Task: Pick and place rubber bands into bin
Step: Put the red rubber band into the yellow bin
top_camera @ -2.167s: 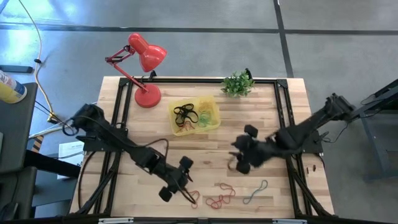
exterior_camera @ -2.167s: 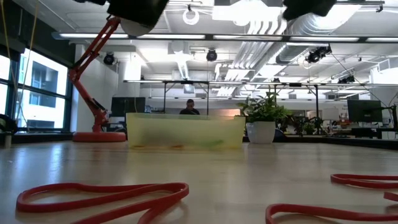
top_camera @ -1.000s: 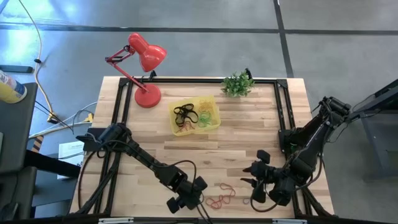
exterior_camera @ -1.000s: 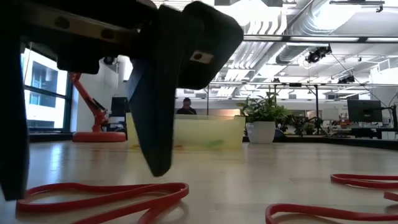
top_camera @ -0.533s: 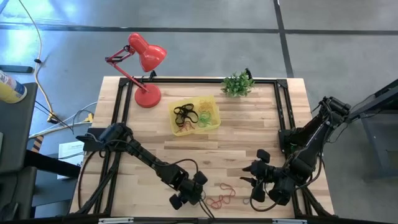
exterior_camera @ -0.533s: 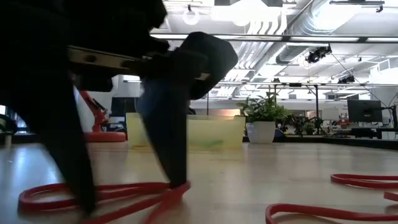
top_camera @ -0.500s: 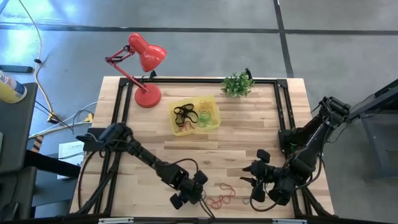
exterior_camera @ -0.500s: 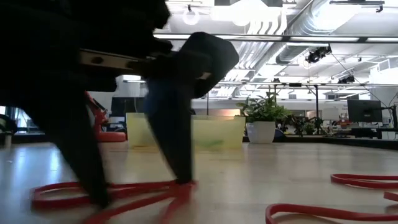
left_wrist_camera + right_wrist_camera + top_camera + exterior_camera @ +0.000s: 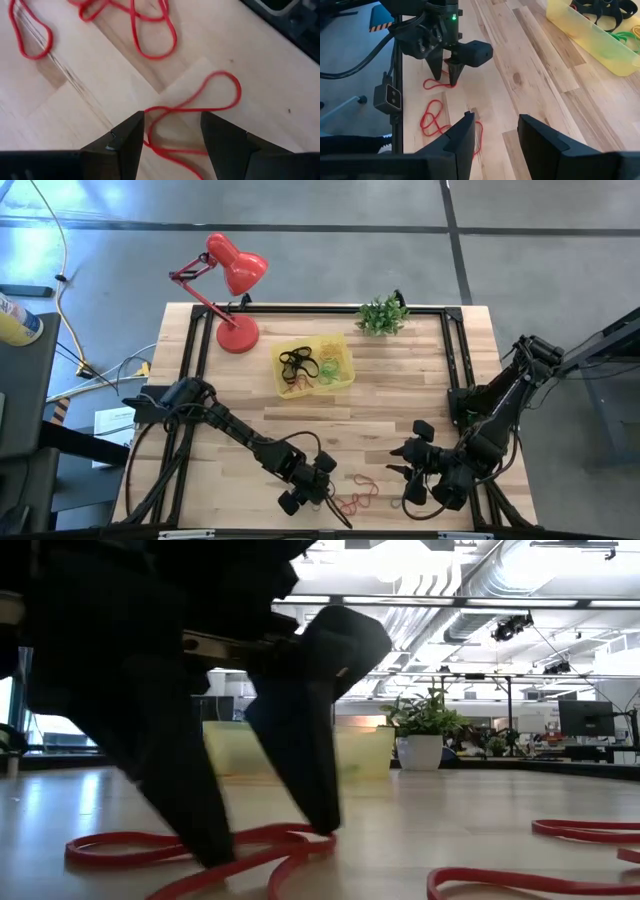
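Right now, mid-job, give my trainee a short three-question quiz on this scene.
1. True or false: the left gripper has open fingers set down either side of a red rubber band.
2. Where does the yellow bin sit on the table?
A. At the front edge by the grippers
B. Toward the back, between the red lamp and the small plant
C. Off the table
3. Fill in: the right gripper is ____ and holds nothing.

Key: 1 true; 2 B; 3 open.
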Controlling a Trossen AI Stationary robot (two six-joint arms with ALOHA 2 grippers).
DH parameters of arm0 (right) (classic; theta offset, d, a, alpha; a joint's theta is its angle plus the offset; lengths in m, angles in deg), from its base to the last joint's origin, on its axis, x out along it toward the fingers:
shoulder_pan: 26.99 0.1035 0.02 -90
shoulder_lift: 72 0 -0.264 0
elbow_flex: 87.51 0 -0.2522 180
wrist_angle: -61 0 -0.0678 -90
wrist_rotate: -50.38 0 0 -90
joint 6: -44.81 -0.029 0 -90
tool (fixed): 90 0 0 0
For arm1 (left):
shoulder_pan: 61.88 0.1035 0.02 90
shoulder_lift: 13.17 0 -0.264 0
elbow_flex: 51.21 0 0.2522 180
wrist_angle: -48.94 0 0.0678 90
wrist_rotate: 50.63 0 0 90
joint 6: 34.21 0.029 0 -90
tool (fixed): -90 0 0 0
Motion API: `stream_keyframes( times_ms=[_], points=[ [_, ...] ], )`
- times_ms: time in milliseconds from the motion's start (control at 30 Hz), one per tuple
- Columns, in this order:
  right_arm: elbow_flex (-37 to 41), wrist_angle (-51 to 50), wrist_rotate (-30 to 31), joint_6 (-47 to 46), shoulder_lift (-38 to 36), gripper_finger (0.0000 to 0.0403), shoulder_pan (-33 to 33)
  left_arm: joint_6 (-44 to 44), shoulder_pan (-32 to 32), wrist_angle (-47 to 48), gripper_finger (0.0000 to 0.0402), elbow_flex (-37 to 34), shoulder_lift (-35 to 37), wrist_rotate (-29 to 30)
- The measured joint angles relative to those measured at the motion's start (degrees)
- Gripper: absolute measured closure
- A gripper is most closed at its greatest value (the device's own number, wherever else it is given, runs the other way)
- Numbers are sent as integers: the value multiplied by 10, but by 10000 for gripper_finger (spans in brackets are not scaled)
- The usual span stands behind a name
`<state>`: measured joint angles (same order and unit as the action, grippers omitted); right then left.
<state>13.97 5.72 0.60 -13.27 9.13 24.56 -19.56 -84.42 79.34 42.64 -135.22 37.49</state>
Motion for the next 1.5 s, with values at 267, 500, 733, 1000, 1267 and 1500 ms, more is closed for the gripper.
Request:
stream_keyframes(
  times_ms=[267, 500, 733, 1000, 1267, 1500],
  points=[
    [0, 0, -1, 0, 0, 263, 0, -2, 4, -33, 218, 0, 1, 11],
    [0, 0, -1, 0, 0, 263, 0, -8, 4, -37, 218, 0, 3, 14],
    [0, 0, -1, 0, 0, 263, 0, -29, 15, -1, 218, 0, 1, 7],
    [0, 0, 3, 0, 0, 263, 0, -66, 27, 40, 218, 2, 1, -9],
    [0, 0, 4, 0, 0, 263, 0, -92, 27, 44, 274, 2, 1, -10],
    [0, -2, 4, 0, 0, 263, 0, -121, 27, 46, 392, 1, 1, -7]
  ],
)
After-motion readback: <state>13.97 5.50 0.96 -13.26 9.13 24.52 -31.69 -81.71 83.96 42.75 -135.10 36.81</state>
